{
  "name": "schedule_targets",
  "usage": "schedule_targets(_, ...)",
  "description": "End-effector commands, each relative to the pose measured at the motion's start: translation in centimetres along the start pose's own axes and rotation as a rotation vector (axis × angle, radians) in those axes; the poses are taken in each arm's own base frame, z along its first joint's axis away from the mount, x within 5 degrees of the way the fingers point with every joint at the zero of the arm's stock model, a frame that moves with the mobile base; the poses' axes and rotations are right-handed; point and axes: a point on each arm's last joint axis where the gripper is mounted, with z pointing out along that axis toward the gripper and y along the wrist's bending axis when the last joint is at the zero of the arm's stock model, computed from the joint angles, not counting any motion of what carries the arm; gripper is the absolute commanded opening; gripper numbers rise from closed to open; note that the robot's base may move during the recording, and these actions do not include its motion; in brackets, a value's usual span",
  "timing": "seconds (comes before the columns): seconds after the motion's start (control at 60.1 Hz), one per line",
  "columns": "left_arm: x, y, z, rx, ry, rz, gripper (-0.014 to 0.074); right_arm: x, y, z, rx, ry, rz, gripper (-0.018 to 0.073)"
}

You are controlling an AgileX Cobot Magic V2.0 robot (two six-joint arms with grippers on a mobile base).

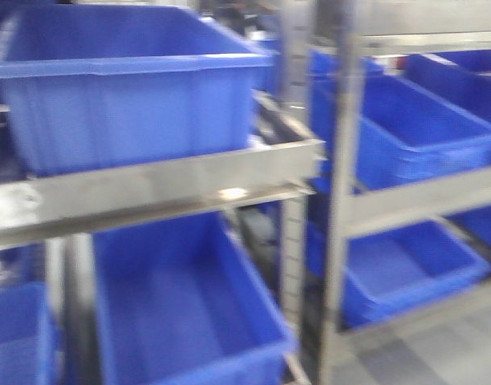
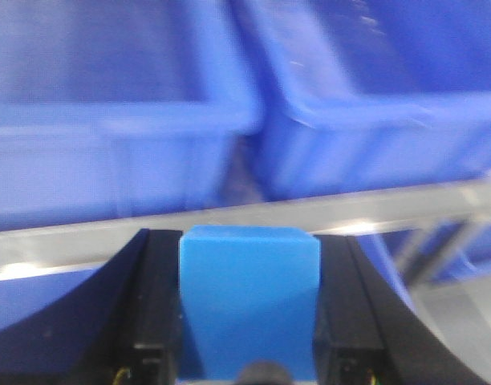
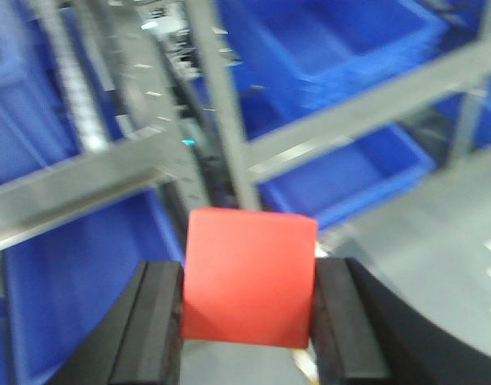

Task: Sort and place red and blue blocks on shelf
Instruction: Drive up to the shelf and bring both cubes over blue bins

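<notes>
Left end effector (image 2: 249,269) is clamped on the blue block (image 2: 249,309), bottom centre of its wrist view. Right end effector (image 3: 249,321) grips the red block (image 3: 249,273), same spot. Every bin (image 1: 125,96) is blue, so a block could easily land in the wrong one or clip the shelf rail (image 1: 149,191). Everything's blurry, and neither arm shows in the front view.

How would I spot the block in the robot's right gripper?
Face the metal shelving loaded with blue bins. In front of it, the right gripper clamps the red block between black fingers. It is the only red thing in view; the left gripper holds a blue block.
</notes>
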Motion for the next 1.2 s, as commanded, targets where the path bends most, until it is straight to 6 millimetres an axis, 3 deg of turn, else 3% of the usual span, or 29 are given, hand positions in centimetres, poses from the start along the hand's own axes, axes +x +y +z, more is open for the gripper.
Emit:
schedule_targets(0.0,-1.64,-0.5,-0.43,0.037,-0.107,-0.004,0.0126,-1.69,0.33,-0.3,-0.019,-0.111,-0.013,0.0064)
schedule_targets(1.182,-1.66,-0.43,-0.43,0.032,-0.108,-0.006,0.0126,-1.69,0.33,-0.3,-0.019,-0.111,-0.013,0.0064)
